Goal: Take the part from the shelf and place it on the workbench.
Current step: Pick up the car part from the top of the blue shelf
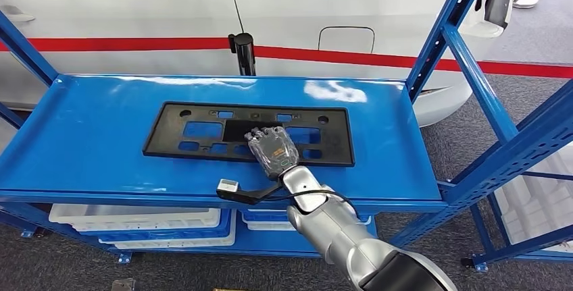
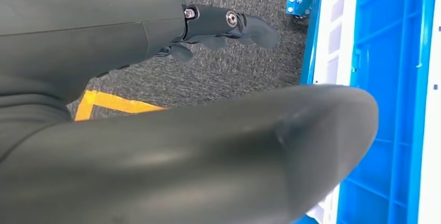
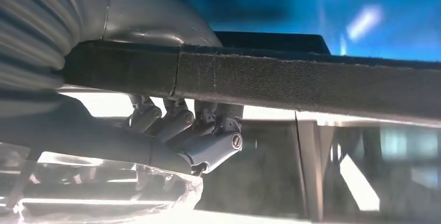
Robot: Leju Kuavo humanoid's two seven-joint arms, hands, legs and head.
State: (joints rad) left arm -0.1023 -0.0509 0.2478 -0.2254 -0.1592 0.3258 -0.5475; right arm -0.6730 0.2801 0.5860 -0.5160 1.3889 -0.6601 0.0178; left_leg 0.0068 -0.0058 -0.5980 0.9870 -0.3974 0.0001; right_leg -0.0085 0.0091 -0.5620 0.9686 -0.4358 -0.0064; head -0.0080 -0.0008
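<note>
Nearest to us, our right arm (image 1: pixel 338 227) reaches up from below and sets our right hand (image 1: pixel 271 150) on the near long edge of the black part (image 1: pixel 203 132), a flat plastic frame with cut-out windows held above the top blue shelf (image 1: pixel 81 136). From the head view the back of the hand covers the frame's near middle. The right wrist view is more telling: the thumb is beneath the dark edge of the part while the fingers lie over it, so we judge the hand is closed around that edge, with the frame raised off the shelf there. Our left hand (image 2: pixel 229 26) hangs low beside the shelf over the grey carpet, its fingers loosely extended and apart, holding nothing.

So we are past the grasp, with the lift already begun; the part is held up off the shelf, near its middle.

The next move calls for a firm pinch while raising, since the frame is long and held at one point, so it may sag or swing. We should lift it level and draw it back clear of the blue upright (image 1: pixel 446 28) on the right.

Beyond the shelf stands a white car (image 1: pixel 304 7) behind a red barrier belt.
</note>
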